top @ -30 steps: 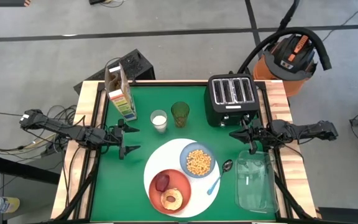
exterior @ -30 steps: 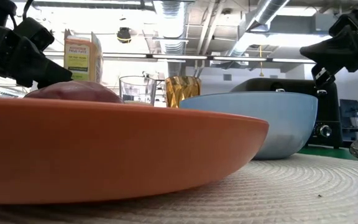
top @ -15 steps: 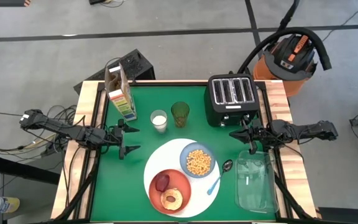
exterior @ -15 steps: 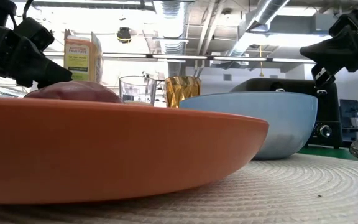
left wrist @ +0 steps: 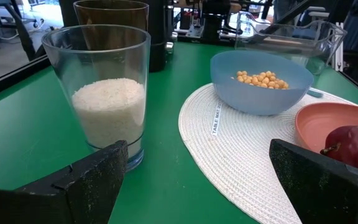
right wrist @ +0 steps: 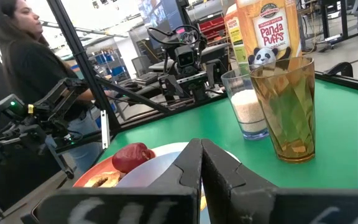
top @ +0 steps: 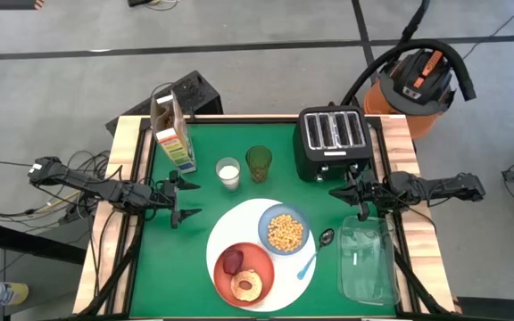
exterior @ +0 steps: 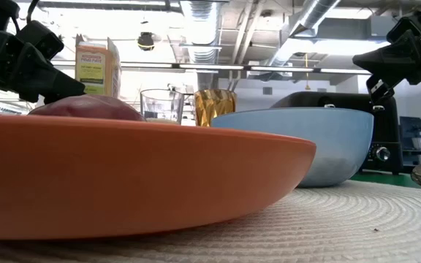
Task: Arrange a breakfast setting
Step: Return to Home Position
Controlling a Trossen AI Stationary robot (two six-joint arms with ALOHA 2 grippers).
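Note:
A large round white woven table mat lies on the green table near its front edge. On it rest a smaller orange-red plate [top: 255, 260] with a red fruit and a bagel, and a light-blue bowl [top: 284, 230] of cereal. A blue-handled spoon [top: 310, 260] lies across the white mat's right rim. My left gripper [top: 178, 201] is open and empty, left of the white mat. In the left wrist view [left wrist: 197, 158] it faces a glass of white grains. My right gripper [top: 360, 201] is shut and empty, just in front of the toaster.
A black four-slot toaster [top: 333, 143] stands at the back right. A clear plastic container [top: 367, 260] lies at the front right. A cereal box [top: 172, 132], a glass of white grains [top: 228, 172] and an amber glass [top: 258, 163] stand at the back. A person [right wrist: 23, 43] stands beyond the table.

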